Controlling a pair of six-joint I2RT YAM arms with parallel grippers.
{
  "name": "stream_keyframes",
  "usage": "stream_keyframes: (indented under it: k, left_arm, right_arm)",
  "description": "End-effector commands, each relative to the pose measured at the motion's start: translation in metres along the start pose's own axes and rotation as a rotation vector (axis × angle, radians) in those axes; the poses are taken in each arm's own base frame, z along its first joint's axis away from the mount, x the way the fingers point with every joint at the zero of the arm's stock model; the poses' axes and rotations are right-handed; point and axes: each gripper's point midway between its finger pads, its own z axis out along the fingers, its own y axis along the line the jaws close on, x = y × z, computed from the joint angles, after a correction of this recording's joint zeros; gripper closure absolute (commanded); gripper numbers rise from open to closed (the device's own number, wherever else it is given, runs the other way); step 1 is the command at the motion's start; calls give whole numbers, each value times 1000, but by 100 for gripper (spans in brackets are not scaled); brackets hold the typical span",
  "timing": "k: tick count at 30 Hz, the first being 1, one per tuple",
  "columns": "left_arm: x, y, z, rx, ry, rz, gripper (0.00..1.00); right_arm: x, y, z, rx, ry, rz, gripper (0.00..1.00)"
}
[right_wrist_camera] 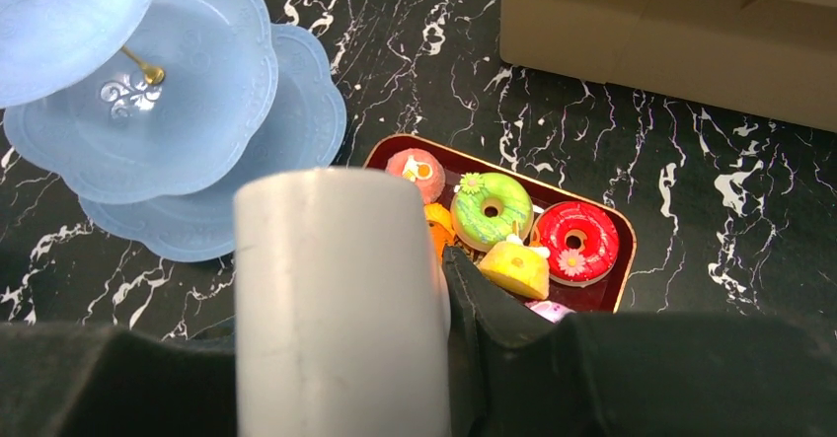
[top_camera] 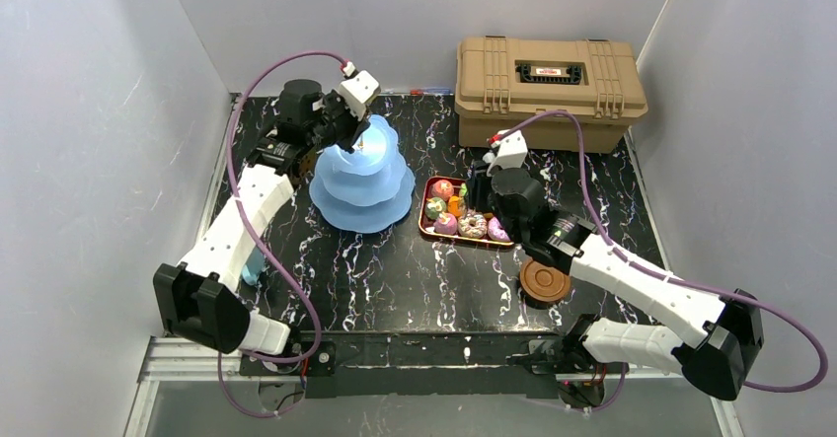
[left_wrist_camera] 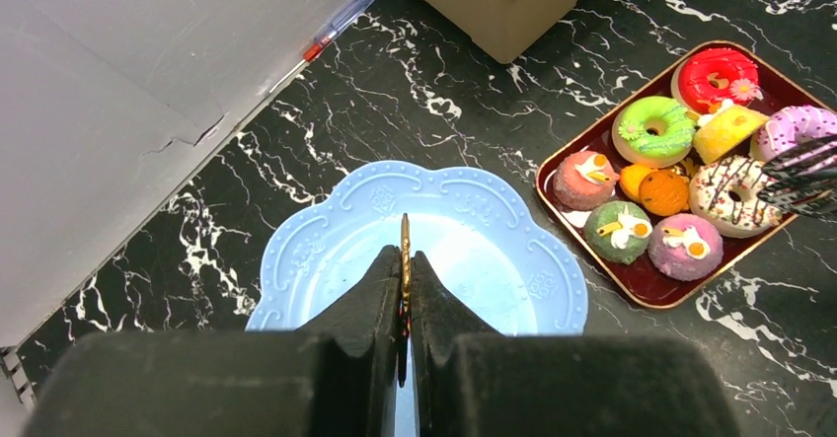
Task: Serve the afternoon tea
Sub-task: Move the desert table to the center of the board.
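So: dark red tray [left_wrist_camera: 644,281] w/ toy donuts [left_wrist_camera: 653,129], grey cup [right_wrist_camera: 336,299] in R claw [top_camera: 481,188]

Robot lab cell: white panel walls [top_camera: 99,111], alu rail [top_camera: 173,366].

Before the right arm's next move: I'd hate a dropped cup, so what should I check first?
1. Grip: the right gripper is shut on the silvery cup, which sits between its fingers: ok.
2. Stand held: the left gripper is shut on the gold post of the blue stand: ok.
3. Landing spot: the brown saucer has a bare top: ok.
4. Stand tiers: what shows in both wrist views is bare: ok.
5. Cup empty: cannot tell, its inside is hidden.
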Motion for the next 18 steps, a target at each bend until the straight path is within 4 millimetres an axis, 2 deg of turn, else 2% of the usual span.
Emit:
stream_keyframes:
  k: [1,10,16,17,18]
  left_arm:
    - [-24,-4,-26,-17,-76,-3,100]
    - [-14,-17,-42,-13,-45,-109,100]
    - [-9,-23,-45,3,-26,-147,100]
    - [-7,-24,-46,3,-18,-146,99]
    - [-4,-25,-46,9,-9,-144,93]
  right_arm:
    - [-20,2,4,-7,-83,57,87]
    - [-6,-2,9,-11,-58,55,87]
    - [-1,-7,11,3,-48,48,87]
    - [-5,-6,12,-1,-64,57,87]
    - [-5,-6,13,-2,-66,58,87]
